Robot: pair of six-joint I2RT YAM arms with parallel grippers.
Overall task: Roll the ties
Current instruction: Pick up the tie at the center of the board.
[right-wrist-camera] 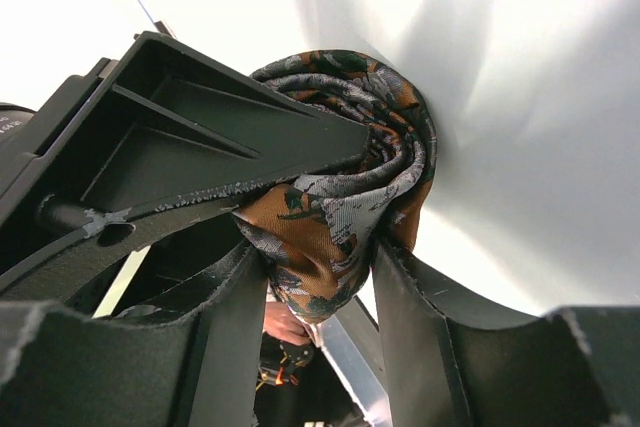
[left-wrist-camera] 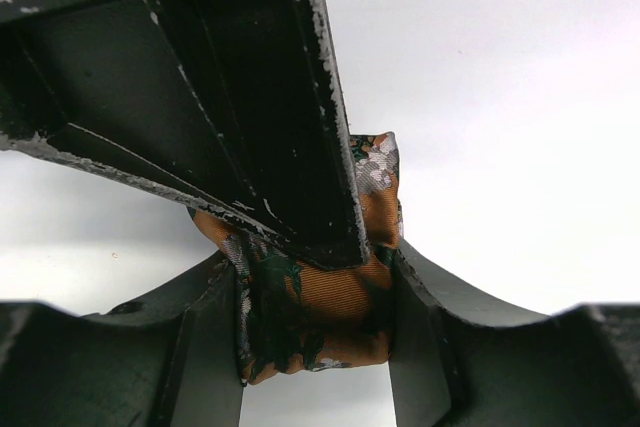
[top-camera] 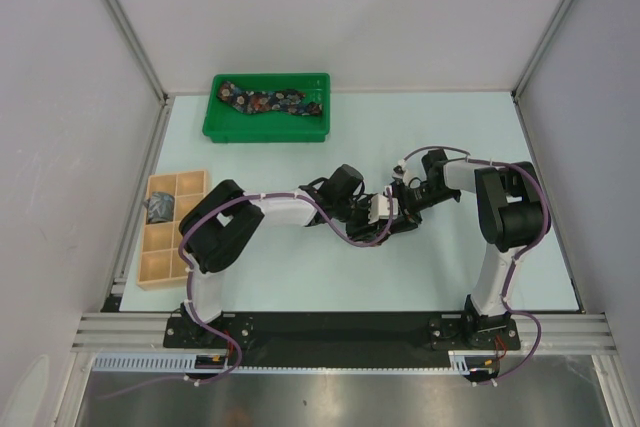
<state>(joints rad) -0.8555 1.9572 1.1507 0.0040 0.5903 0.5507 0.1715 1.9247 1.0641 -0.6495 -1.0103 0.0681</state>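
A rust-brown tie [left-wrist-camera: 335, 292], rolled into a tight bundle, hangs above the middle of the table between both grippers. My left gripper [left-wrist-camera: 315, 347] is shut on it, with fabric filling the gap between its fingers. My right gripper [right-wrist-camera: 320, 317] grips the same roll [right-wrist-camera: 340, 207] from the opposite side, its spiral end showing above the jaws. In the top view the two grippers meet [top-camera: 392, 205] and hide the roll. A dark navy floral tie [top-camera: 272, 102] lies loose in the green tray. A grey-blue rolled tie [top-camera: 160, 207] sits in a compartment of the wooden box.
The green tray [top-camera: 215, 132] stands at the back left of the table. The tan wooden compartment box [top-camera: 170, 237] lies along the left edge. Purple cables loop over both arms near the centre.
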